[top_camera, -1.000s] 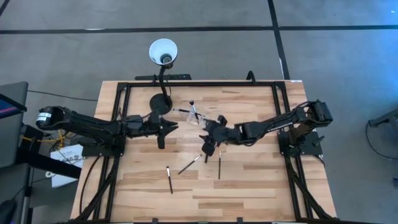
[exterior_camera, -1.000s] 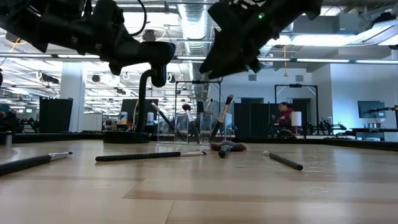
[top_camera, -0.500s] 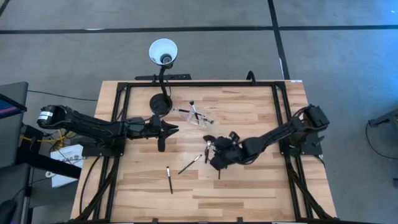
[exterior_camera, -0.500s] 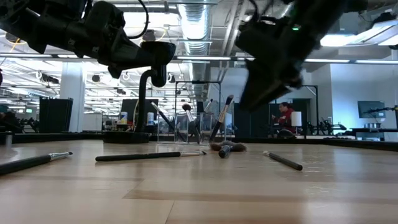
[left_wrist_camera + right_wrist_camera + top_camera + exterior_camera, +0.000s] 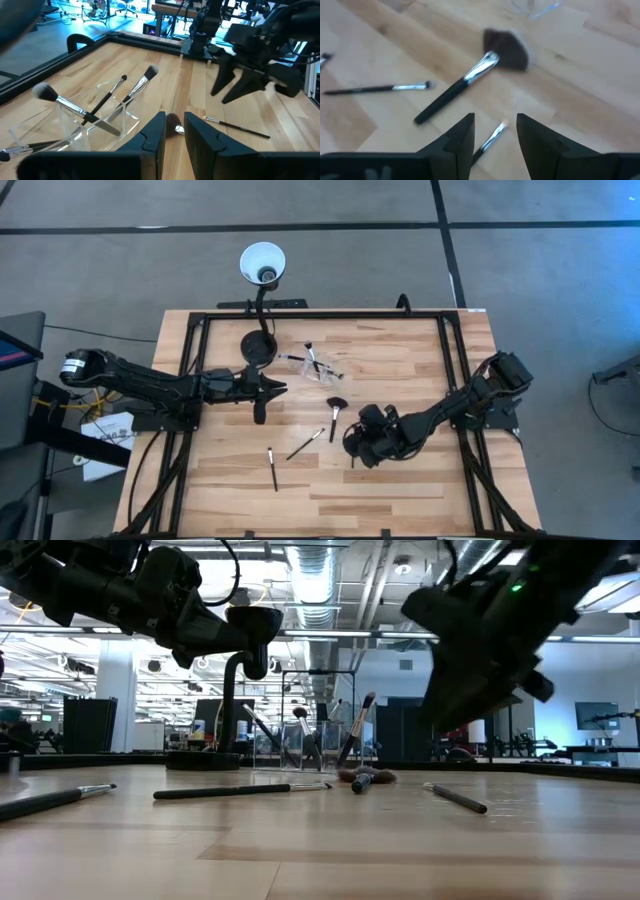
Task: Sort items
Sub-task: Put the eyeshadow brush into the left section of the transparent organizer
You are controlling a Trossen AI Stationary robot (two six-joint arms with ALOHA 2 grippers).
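Right gripper (image 5: 354, 448) has dropped away from the clear case (image 5: 318, 366) toward the near side of the table (image 5: 420, 350), and the fan brush (image 5: 335, 410) now lies bare on the wood where that gripper hung a second ago. Left arm hasn't shifted.

Target now, I judge, is the thin brush (image 5: 490, 140). It lies flat on the table right under the right gripper, in line with the gap between the fingers. The fingers are spread and nothing is clamped yet. They straddle the handle, probably so they can pinch it across its width, since a slim flat handle gives no other hold.

The fan brush lies just beyond it, head toward the case. Two more loose brushes lie flat to the left: one (image 5: 305, 445) angled toward the fan brush, another (image 5: 272, 468) nearer the front edge. None of the loose ones touch.

Several brushes already sit in the case, leaning with heads up, so that looks like the sorting destination.

Left gripper (image 5: 272, 388) hovers next to the lamp (image 5: 262, 265) base, pointing at the case. Its fingers have a narrow gap with nothing in it. It seems to be waiting clear of the right arm's path.
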